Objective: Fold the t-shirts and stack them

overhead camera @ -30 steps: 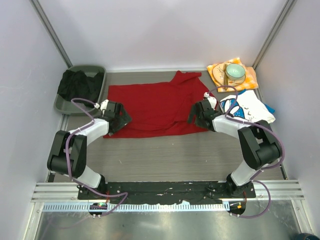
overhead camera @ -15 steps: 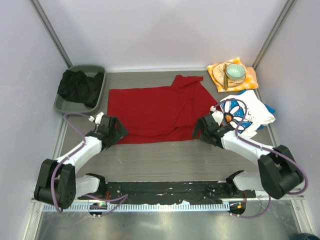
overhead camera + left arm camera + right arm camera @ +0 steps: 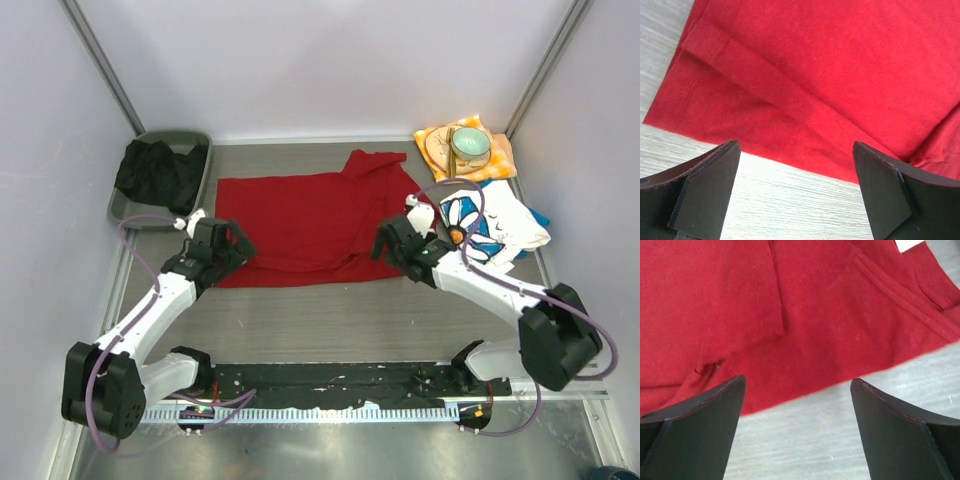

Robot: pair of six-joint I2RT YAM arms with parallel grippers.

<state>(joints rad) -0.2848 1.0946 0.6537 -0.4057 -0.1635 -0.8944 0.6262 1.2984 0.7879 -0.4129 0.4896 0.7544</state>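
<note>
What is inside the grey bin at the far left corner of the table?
A crumpled black cloth fills most of the grey bin. Whether anything lies beneath the cloth cannot be seen.

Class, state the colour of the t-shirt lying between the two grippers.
The t-shirt is plain red; the top view shows it best.

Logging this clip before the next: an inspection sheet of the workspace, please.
Surface: grey table, no spills seen.
Job's things: plain red cloth t-shirt spread flat mid-table; white daisy-print cloth t-shirt crumpled at right.
Clutter: orange-yellow cloth under pale green bowl; grey plastic tray holding black cloth.
Grippers: left gripper and right gripper open, fingers at the red t-shirt's near corners.
Cables: purple cables looping along both arms.
Surroundings: plain white walls.
</note>
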